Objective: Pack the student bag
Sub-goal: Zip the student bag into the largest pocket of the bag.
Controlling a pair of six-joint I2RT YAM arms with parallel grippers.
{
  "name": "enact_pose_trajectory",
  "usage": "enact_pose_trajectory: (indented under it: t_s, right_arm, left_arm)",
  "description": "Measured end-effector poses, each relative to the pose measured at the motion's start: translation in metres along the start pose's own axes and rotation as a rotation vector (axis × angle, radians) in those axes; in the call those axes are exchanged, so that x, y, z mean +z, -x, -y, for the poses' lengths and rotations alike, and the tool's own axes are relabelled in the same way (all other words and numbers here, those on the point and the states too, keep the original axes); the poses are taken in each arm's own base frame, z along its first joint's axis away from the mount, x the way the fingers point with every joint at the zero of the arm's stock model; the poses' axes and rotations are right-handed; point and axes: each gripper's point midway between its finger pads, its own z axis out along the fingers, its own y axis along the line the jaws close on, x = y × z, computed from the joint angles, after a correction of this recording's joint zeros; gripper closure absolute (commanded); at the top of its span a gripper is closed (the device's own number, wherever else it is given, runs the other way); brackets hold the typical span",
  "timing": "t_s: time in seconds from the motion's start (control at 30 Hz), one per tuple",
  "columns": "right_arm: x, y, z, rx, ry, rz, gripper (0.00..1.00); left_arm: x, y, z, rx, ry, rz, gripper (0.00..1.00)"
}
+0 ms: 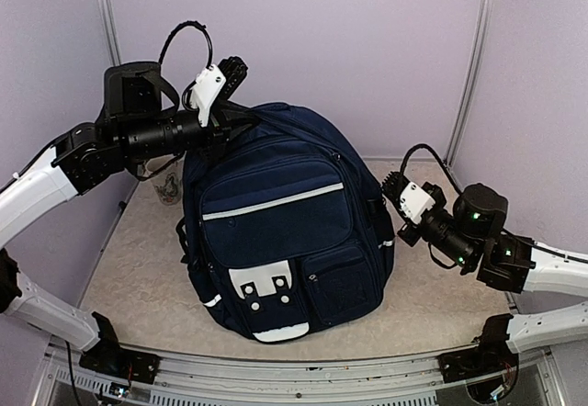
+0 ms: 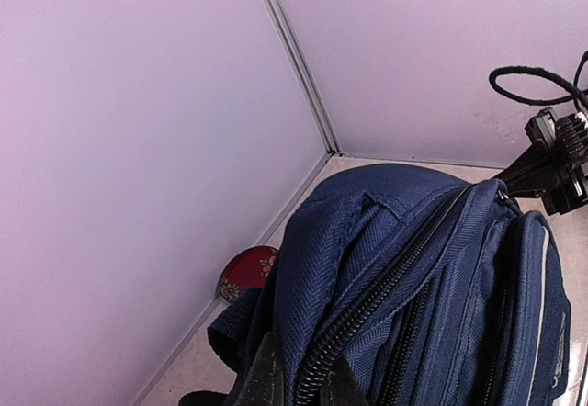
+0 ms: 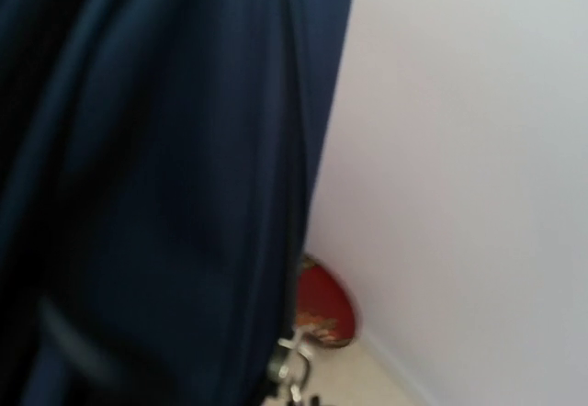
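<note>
Top external, zipped student bag (image 1: 285,227), contents hidden, left tool (image 1: 243,119) pinching its top, right tool (image 1: 390,208) closed.

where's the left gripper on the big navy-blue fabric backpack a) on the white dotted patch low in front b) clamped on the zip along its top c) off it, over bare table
b: the left gripper is shut across the zip that runs along the top of the navy-blue fabric backpack, as its wrist view shows.
</note>
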Motion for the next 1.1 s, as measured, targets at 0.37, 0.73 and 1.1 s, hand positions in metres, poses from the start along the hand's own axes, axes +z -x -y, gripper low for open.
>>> enact_pose_trajectory:
  t_s: [0.37, 0.73, 1.1]
  right_arm:
    - [-0.002, -0.020, -0.035, 0.281, 0.092, 0.046, 1.00]
    - [-0.012, -0.006, -0.028, 0.376, 0.154, 0.050, 0.00]
    - [-0.079, 0.167, 0.059, 0.432, 0.398, 0.471, 0.00]
  left_arm:
    - [-0.005, -0.004, -0.007, -0.013, 0.023, -0.012, 1.00]
    - [-0.011, -0.003, -0.001, -0.065, 0.007, 0.006, 1.00]
    - [-0.011, 0.010, 0.028, -0.044, 0.041, 0.020, 1.00]
